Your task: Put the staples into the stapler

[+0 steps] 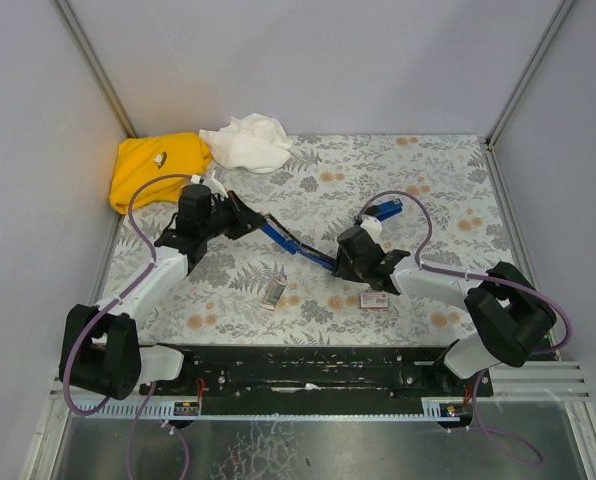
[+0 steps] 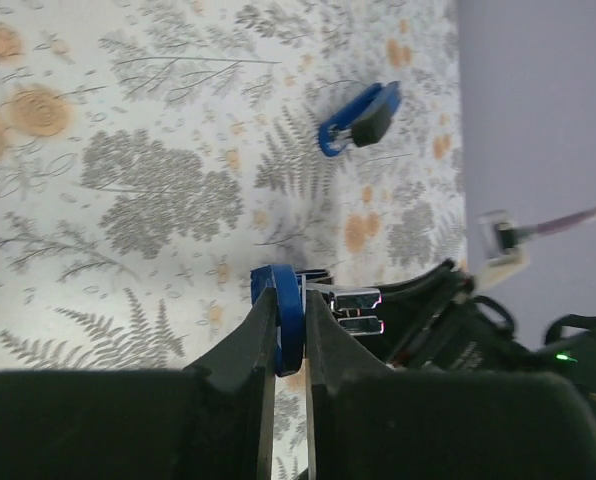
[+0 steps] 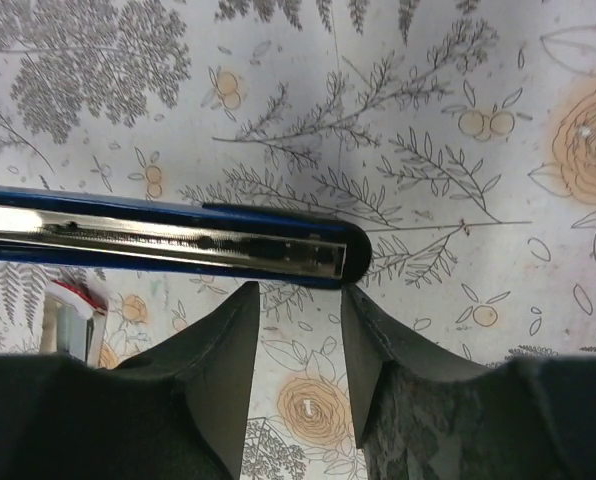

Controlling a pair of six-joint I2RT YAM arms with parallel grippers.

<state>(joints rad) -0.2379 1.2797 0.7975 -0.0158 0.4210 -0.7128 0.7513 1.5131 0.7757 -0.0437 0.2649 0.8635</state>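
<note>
- Right tool hangs released, empty, just beside the stapler and its bared channel.
- Left tool clenches its blue arm; I should hold it level while fetching staples.

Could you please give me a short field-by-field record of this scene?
left gripper: shut on one end of the stapler
right gripper: open, fingertips just short of the stapler's other end
stapler state: opened out, silvery channel exposed; staples inside cannot be told
staples box: lying close to the right gripper, not held
other items: yellow cloth, white cloth, small blue object, small greyish object
</note>
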